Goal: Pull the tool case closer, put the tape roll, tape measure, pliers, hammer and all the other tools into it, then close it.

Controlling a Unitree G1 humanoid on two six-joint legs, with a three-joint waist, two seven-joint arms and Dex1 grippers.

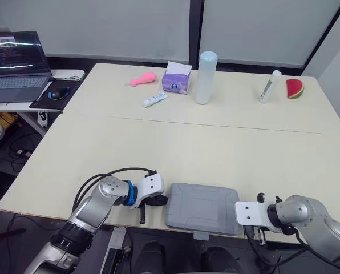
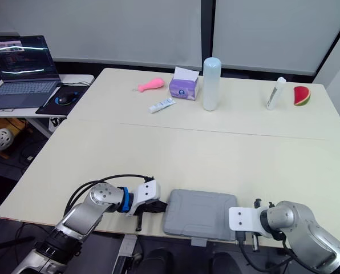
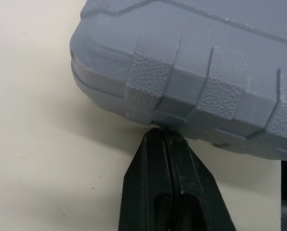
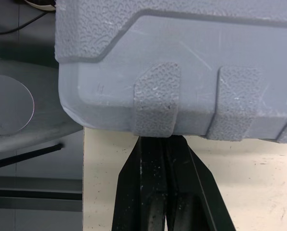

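**A:** Where's the tool case (image 1: 203, 208)?

**B:** Bottom centre of the head view, flat on the table (image 1: 187, 148) at its near edge. The lid is down. The front tab hangs just past the edge, and the right wrist view shows one corner overhanging too.

**A:** Arms?

**B:** One on each short side. The left gripper (image 3: 162, 137) is at the case's left end, lower left of centre in the frame. Its two fingers are pressed together with nothing between them, and the tips touch the ribbed side wall low down, near the seam. The right gripper (image 4: 162, 142) mirrors it at the lower right: fingers closed on each other, holding nothing, tips butted against a textured rib.

**A:** Why closed fingers rather than a grasp?

**B:** Probably because the wall is too broad to pinch. Closed fingers make a stiff pusher. With one at each end, the case is squeezed between the arms, so it can slide or be steadied without twisting.

**A:** What stage is it at?

**B:** With the case this near and the lid down, it looks like the end of the pull or the closing step. It isn't possible to tell whether the latch is engaged.

**A:** Any risk?

**B:** The overhang. More pull toward the robot could tip the case off the edge.

**A:** What else is on the table?

**B:** All of it is along the top of the frame, well apart from the case: a pink toy (image 1: 142, 79), a tissue box (image 1: 176, 80), a tall pale bottle (image 1: 206, 77) and a watermelon slice (image 1: 295, 89).
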